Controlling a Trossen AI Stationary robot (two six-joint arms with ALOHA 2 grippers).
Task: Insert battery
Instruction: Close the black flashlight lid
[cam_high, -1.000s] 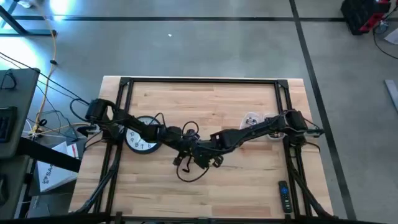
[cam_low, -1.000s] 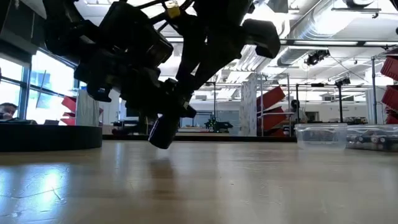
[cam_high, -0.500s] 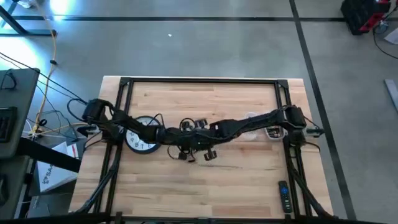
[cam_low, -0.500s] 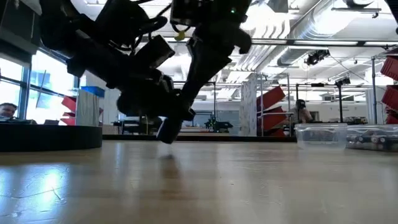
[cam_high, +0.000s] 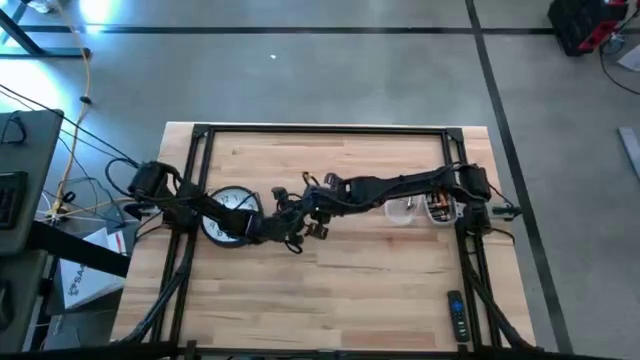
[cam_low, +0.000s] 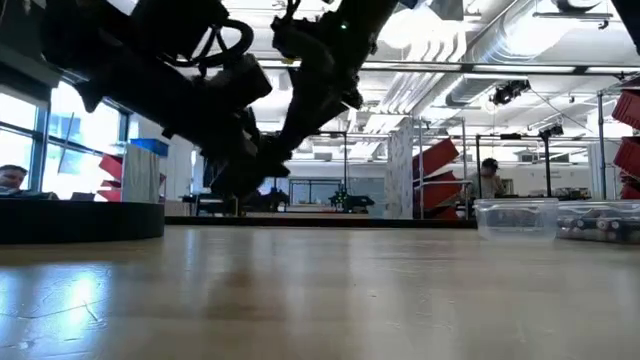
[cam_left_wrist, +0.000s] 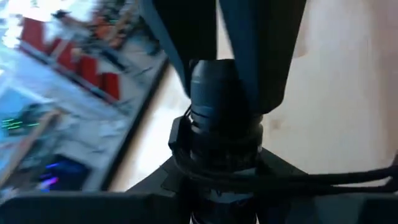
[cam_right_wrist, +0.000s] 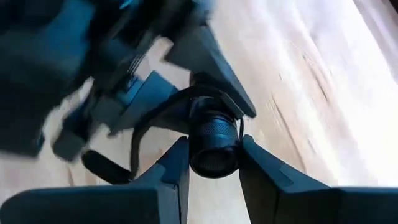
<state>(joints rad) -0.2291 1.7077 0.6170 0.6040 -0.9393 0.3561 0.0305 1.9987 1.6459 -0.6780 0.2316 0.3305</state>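
Closest to the wrist cameras is the flashlight (cam_right_wrist: 214, 140), a dark knurled cylinder held off the tabletop (cam_high: 340, 290) between the two arms. The right claw (cam_right_wrist: 214, 163) is clenched on one end, a finger pressed to either side. The left claw (cam_left_wrist: 217, 165) grasps the body further along. Seen from overhead, they meet just to the 9 o'clock side of the tabletop's centre.

No battery shows in either claw or at the flashlight's open-looking end, so I cannot tell whether one is already inside. My reading is that the insertion is only being set up. The body is steadied by both arms, and loading the cell and closing up are left to do.

Only the wrist views show the grip itself. In the overhead view the flashlight is lost among dark links and cables, and the level view shows only that the arms hang clear of the wood.

Further out, the overhead view places the rest:
- a round wall clock (cam_high: 228, 214) at 9 o'clock
- a clear tub (cam_high: 428, 209) at 3 o'clock, with small orange-tinged items inside, perhaps the cells
- a remote (cam_high: 455, 314) at 5 o'clock

Farthest off, the level view shows a person (cam_low: 490, 177) in the workshop behind the tub.
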